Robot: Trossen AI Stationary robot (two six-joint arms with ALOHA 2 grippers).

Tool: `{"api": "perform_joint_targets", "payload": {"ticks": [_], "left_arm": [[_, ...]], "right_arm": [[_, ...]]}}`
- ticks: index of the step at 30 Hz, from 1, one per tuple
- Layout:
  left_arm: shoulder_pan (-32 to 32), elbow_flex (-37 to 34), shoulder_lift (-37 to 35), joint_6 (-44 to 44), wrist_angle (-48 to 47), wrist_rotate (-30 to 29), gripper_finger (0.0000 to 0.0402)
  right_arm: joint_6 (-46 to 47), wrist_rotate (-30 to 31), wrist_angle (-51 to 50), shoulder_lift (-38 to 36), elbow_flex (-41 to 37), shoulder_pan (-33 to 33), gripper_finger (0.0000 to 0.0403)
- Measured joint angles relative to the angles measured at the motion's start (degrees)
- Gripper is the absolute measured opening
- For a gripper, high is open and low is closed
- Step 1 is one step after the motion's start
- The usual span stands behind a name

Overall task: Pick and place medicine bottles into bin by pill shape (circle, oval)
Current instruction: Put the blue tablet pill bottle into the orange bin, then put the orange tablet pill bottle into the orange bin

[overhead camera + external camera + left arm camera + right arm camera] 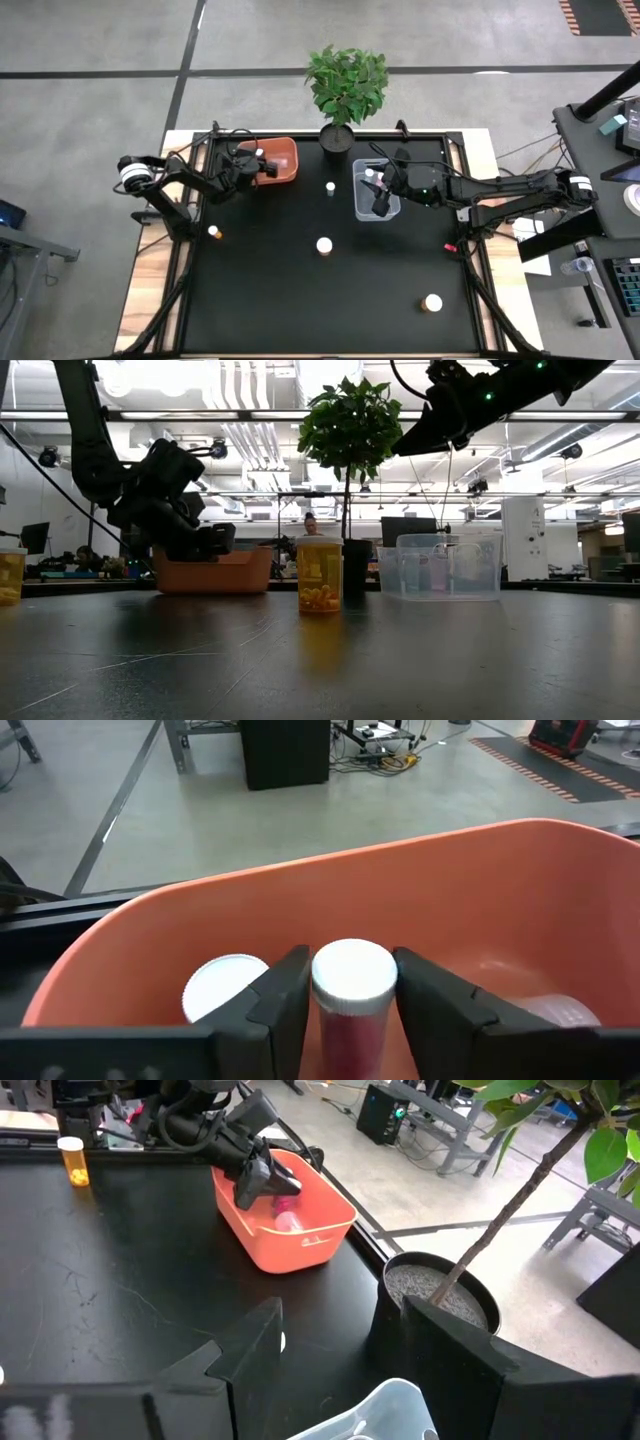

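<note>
Left claw [342, 1010] hung over orange bin [560, 890], fingers clamped on white-capped bottle [350, 982] w/ pinkish body; another white cap [222, 988] lay in bin beside it. Right claw [340, 1370] was above clear bin [364, 206], jaws apart, holding nothing. Loose bottles on black surface [300, 300]: amber one [320, 574] centre, approx. three more spread around, possibly others unseen. Plant [345, 85] stood at far edge.

Table centre holds amber bottle; plant pot [336, 138] stands between orange bin [283, 160] and clear bin [362, 203].
</note>
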Motion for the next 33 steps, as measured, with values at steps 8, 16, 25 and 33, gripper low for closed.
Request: {"api": "perform_joint_targets", "payload": {"ticks": [8,16,25,33], "left_arm": [[-0.02,0.00,-0.02,0.04,0.07,-0.02,0.0166],[-0.04,-0.02,-0.42,0.13,0.26,0.02,0.0191],[-0.90,-0.04,-5.56,4.66,0.00,2.24,0.0193],[-3.76,-0.07,-14.40,9.39,-0.81,3.34,0.0193]], "right_arm": [[-0.07,0.00,-0.02,0.00,0.00,0.00,0.0199],[0.03,0.00,-0.04,0.00,0.00,0.00,0.0199],[0.46,0.02,-0.07,0.00,0.00,0.00,0.0199],[0.51,0.02,-0.63,0.00,0.00,0.00,0.0199]]}}
